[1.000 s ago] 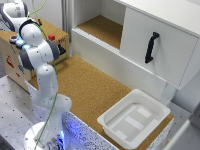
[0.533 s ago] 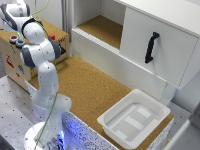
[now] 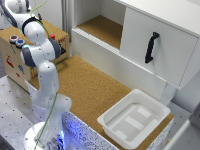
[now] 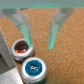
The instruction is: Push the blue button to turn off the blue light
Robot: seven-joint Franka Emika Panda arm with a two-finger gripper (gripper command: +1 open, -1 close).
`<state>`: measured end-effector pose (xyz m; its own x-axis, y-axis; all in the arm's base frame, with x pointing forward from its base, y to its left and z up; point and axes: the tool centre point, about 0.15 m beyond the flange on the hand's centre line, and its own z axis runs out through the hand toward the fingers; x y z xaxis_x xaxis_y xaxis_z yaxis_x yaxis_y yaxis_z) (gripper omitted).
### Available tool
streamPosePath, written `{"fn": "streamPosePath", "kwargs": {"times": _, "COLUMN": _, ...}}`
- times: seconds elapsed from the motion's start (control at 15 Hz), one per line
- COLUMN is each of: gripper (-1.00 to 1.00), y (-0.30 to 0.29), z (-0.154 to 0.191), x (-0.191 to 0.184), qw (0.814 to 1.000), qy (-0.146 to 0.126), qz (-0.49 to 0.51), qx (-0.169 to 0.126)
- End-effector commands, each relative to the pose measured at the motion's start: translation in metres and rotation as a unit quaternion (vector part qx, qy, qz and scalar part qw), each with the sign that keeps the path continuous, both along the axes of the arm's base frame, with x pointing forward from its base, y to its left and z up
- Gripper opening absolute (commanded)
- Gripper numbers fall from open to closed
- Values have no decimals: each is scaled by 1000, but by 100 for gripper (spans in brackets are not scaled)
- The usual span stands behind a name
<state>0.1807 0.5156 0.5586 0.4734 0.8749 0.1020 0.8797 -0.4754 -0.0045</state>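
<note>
The blue button [image 4: 34, 66] is a round blue cap with a pale rim, set into the cork-topped wooden box [image 3: 37, 30]. In the exterior view the blue button [image 3: 20, 43] sits near the box's edge at that view's left. My gripper [image 4: 40, 44] hangs above the box top, open, with nothing between its fingers [image 4: 55, 31]. The button lies just off to one side of the fingertips, not touching them. A darker round knob with red in it [image 4: 22, 48] stands right beside the blue button. In the exterior view the arm's own links hide the gripper.
A small red button [image 3: 52, 36] sits further along the box top. A white tray [image 3: 132, 120] rests on the cork table at the exterior view's right. A white cabinet with a black handle [image 3: 151, 47] and an open shelf stands behind.
The arm's upper links have shifted slightly over the wooden box; nothing else has moved.
</note>
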Motion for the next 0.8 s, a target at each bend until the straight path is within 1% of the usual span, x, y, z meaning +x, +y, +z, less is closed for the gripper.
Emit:
{"fn": "streamPosePath", "kwargs": {"times": 0.0, "gripper": 100, "y": -15, "z": 1, "x": 22, "qw": 997, "qy": 25, "qz": -67, "qx": 9}}
{"fn": "streamPosePath", "kwargs": {"times": 0.07, "gripper": 100, "y": -27, "z": -2, "x": 31, "qw": 995, "qy": 36, "qz": -86, "qx": 25}}
{"fn": "streamPosePath", "kwargs": {"times": 0.13, "gripper": 100, "y": -35, "z": -4, "x": 37, "qw": 994, "qy": 43, "qz": -99, "qx": 33}}
{"fn": "streamPosePath", "kwargs": {"times": 0.4, "gripper": 100, "y": -86, "z": -11, "x": 65, "qw": 988, "qy": 47, "qz": -130, "qx": 63}}
{"fn": "streamPosePath", "kwargs": {"times": 0.47, "gripper": 100, "y": -99, "z": -10, "x": 71, "qw": 988, "qy": 39, "qz": -136, "qx": 69}}
{"fn": "streamPosePath", "kwargs": {"times": 0.53, "gripper": 100, "y": -116, "z": -8, "x": 78, "qw": 987, "qy": 20, "qz": -147, "qx": 67}}
{"fn": "streamPosePath", "kwargs": {"times": 0.6, "gripper": 100, "y": -129, "z": -9, "x": 81, "qw": 986, "qy": -33, "qz": -165, "qx": 18}}
{"fn": "streamPosePath", "kwargs": {"times": 0.67, "gripper": 100, "y": -151, "z": -6, "x": 87, "qw": 977, "qy": -14, "qz": -198, "qx": 71}}
{"fn": "streamPosePath", "kwargs": {"times": 0.73, "gripper": 100, "y": -164, "z": -7, "x": 88, "qw": 974, "qy": -37, "qz": -215, "qx": 54}}
